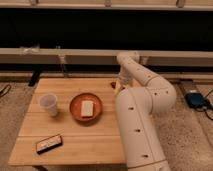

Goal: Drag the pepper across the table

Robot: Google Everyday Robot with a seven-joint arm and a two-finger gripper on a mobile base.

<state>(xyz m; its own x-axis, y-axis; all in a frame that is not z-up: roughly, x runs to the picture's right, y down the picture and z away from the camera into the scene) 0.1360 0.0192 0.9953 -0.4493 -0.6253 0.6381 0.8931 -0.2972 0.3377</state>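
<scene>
Tool (120, 84) at pepper (113, 85), grip unclear, plate (75, 111), cup (49, 104) nearby on table (70, 135)

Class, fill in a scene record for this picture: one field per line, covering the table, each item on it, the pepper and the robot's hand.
table: light wood, plank top
pepper: small, dark red, near the table's far right edge
hand: down at the far right edge, right beside the pepper; contact cannot be told
cup: pale, left side, upright
plate: orange, mid-table, holds a pale square slice
black device: flat, front left corner
floor: blue object to the right of the robot
</scene>
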